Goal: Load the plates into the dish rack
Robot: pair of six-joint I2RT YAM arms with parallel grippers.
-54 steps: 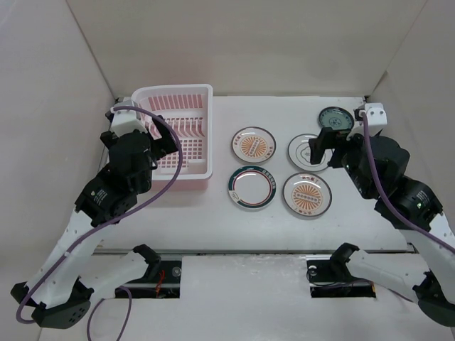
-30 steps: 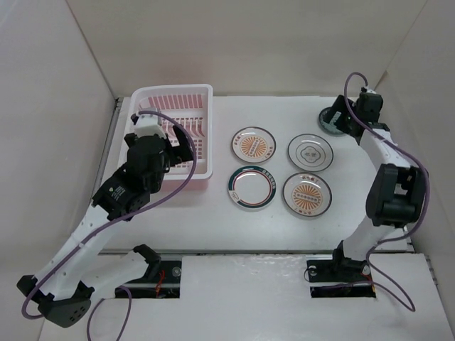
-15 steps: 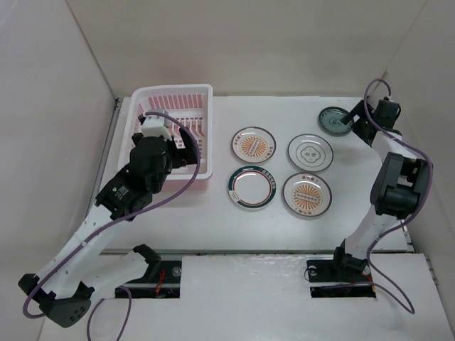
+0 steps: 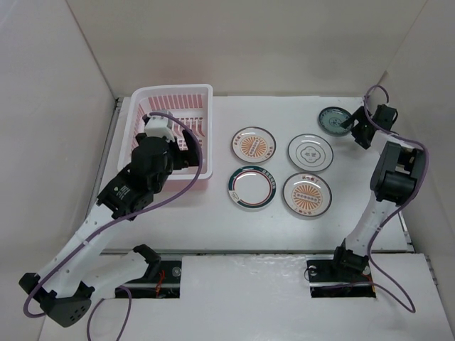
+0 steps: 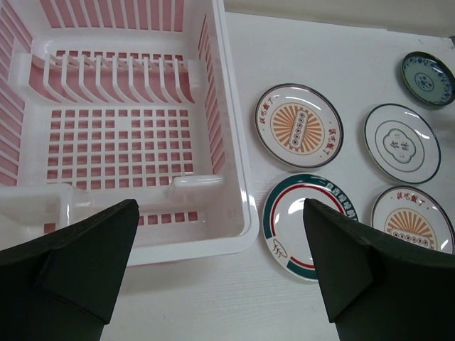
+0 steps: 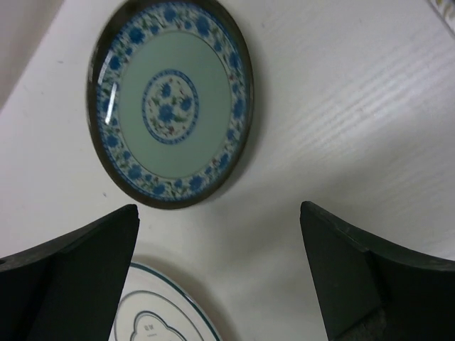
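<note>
My right jaws, spread, hovered short of the dark teal plate (image 6: 170, 106), apparently to take it; my left jaws, spread, hung ready over the dish rack (image 5: 178, 247).

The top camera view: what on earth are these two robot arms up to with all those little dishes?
The arms are meant to load dishes into the pale pink plastic dish rack, which holds nothing so far. The five round patterned plates all lie flat on the white table. The right gripper hovers open next to the small dark teal plate at the far right, with nothing between its fingers. The left gripper hangs open above the rack, holding nothing.
</note>
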